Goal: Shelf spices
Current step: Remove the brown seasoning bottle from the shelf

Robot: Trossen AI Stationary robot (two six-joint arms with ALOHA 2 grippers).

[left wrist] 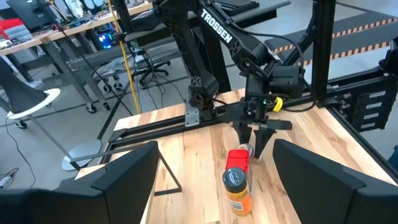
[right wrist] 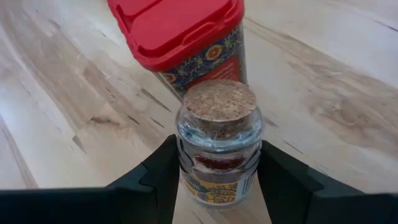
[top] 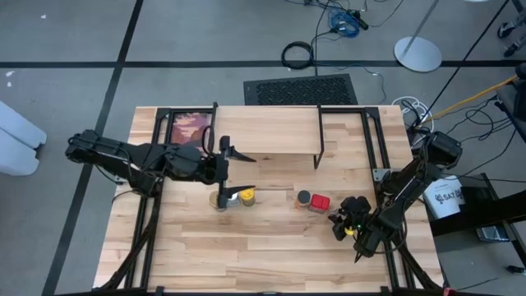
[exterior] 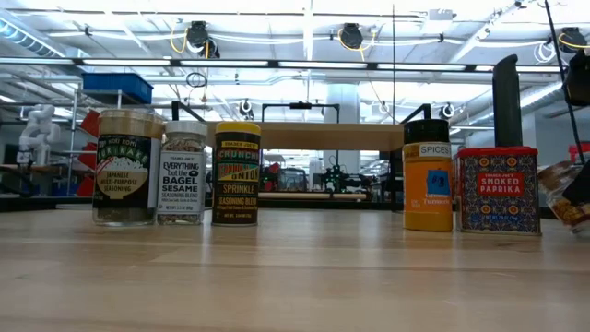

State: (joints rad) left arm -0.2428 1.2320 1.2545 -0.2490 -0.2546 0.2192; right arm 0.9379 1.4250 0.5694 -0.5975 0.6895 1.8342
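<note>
Cork-topped jar clamped in right gripper, near table's right edge.
The right wrist view best shows this grip; left gripper stands open.

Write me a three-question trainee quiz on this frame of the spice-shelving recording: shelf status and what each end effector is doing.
1. True or false: a spice container already stands on the shelf.
2. What does the right end effector grip? A) smoked paprika tin B) cork-stoppered jar C) bagel sesame jar
3. Fill in: the left end effector, above the jars on the table, is ____ (open/shut).

Key: 1 false, the plank is bare; 2 B; 3 open, with nothing between its fingers.
</note>
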